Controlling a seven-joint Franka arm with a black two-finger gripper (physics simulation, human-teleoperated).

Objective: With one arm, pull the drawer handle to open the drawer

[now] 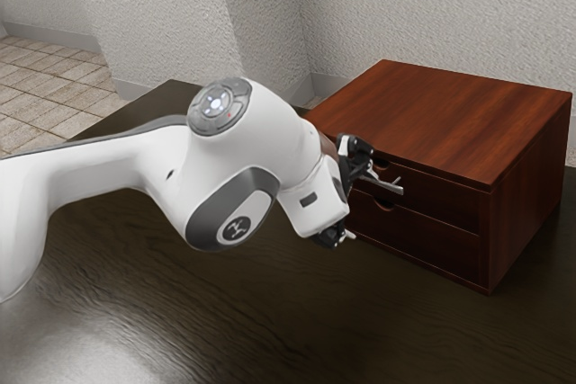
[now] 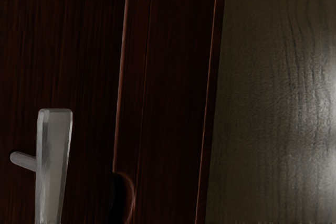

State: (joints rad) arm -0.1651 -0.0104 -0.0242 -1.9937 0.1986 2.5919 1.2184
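Status: top drawer (image 1: 432, 193) of the cabinet (image 1: 450, 114) on the bench (image 1: 270, 312) looked shut, front level with the lower drawer (image 1: 423, 240). The tool (image 1: 364, 166) sat right at the handle (image 1: 389, 184), bar's far end poking past it; couldn't tell whether it was apart or clamped on the bar. Wrist view had the handle close under the hand. My read: approach done, grip unconfirmed, whole pull left.

Exterior view: set beside the Franka arm (image 1: 225, 159), raised, looking down across the dark table (image 1: 270, 321) toward the 2-drawer wooden cabinet (image 1: 450, 114), at middle range. Wrist view: mounted on the hand, facing the drawer fronts (image 2: 68, 51) from very close. Shared by both: the metal drawer handle (image 1: 392, 186) (image 2: 52, 166), the fronts around it, a strip of table (image 2: 273, 103).
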